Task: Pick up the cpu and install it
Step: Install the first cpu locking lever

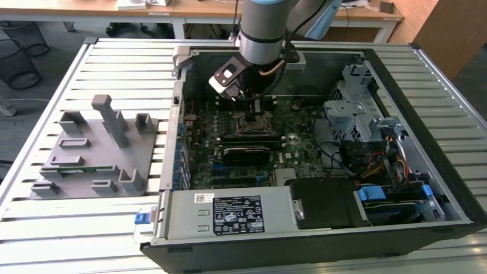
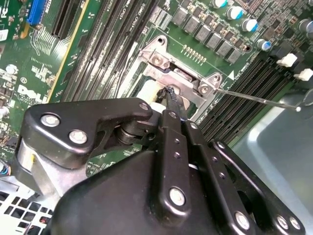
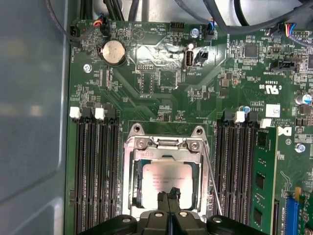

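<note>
The flat, silver-grey square cpu lies inside the motherboard socket's metal frame. The black gripper, fingers pressed together, has its tips on the chip's near edge. Off-centre pressure there could tilt the chip and bend socket pins

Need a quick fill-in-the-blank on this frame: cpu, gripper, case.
1. The cpu lies flat in the ____ on the motherboard.
2. The gripper hangs right over the cpu with its fingers ____.
3. The grey rack stands on the exterior view's ____ of the computer case.
Missing words: socket; shut; left.
</note>
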### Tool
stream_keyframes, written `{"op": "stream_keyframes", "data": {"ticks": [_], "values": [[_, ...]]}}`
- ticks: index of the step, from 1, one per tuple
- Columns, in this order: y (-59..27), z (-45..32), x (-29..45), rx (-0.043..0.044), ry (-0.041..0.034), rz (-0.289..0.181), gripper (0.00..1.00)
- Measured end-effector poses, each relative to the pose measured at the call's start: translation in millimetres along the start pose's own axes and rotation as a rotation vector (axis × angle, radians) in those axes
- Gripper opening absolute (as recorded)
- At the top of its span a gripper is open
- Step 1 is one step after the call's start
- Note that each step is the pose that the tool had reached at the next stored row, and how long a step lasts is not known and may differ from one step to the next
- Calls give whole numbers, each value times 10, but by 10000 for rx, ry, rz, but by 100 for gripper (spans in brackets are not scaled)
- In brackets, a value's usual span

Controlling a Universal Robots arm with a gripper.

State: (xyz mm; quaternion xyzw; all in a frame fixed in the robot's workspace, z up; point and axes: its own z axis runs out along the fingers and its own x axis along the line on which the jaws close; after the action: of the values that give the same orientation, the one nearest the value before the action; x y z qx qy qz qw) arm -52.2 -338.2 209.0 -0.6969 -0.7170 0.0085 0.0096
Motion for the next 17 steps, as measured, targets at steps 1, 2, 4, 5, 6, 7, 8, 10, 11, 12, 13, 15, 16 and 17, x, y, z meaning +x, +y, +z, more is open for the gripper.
{"op": "stream_keyframes", "data": {"ticks": [1,2,4,5,6,7,8,10,11,12,13,15,16,17], "values": [[6,0,0,0,0,0,11],[10,0,0,0,1,0,11],[14,0,0,0,1,1,11],[14,0,0,0,1,2,11],[14,0,0,-1,1,2,11],[14,-5,0,2,-2,1,11],[14,-15,0,2,-3,0,11],[13,-41,0,-1,2,0,11],[13,-59,0,-1,2,-2,11],[12,-80,0,-1,1,-6,11],[12,-103,0,0,0,-10,11],[10,-156,0,0,-1,-14,11],[10,-182,0,0,-2,-16,11],[9,-215,0,-1,-1,-16,11]]}}
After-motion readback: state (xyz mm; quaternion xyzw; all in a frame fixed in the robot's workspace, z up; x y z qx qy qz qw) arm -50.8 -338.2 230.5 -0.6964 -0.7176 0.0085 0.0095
